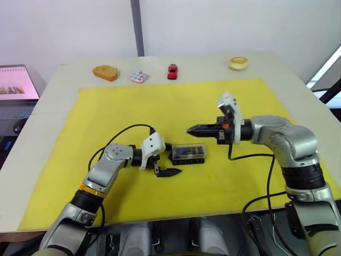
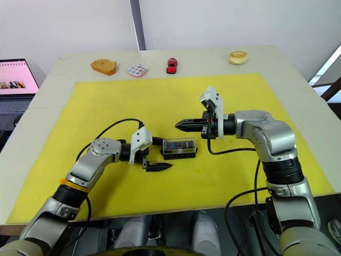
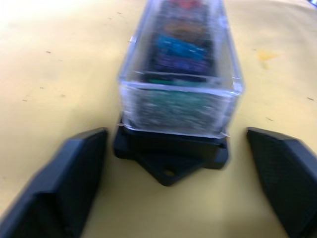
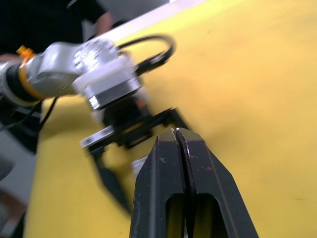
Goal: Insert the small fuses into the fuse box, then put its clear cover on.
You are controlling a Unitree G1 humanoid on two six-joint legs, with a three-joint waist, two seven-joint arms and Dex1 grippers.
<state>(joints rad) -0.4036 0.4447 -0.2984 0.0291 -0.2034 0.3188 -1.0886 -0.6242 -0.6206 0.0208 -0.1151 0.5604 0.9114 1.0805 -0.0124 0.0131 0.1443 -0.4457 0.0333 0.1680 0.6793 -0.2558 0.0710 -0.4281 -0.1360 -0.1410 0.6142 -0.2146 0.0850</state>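
The black fuse box (image 1: 187,158) lies on the yellow mat (image 1: 133,112) near the front middle. The clear cover (image 3: 181,84) sits on top of it. Through the cover I make out small fuses (image 3: 181,47) in teal, purple, orange and red. My left gripper (image 1: 169,159) is open at the box's left end, one finger (image 3: 74,168) on each side of it and not touching it. My right gripper (image 1: 193,129) is shut with nothing in it. It points left and hovers just beyond and above the box.
Along the table's far edge stand an orange-brown block (image 1: 105,72), a pastel-dotted palette (image 1: 138,76), a red toy car (image 1: 172,71) and a round yellowish piece (image 1: 238,63). A laptop (image 1: 16,85) sits off the table to the left.
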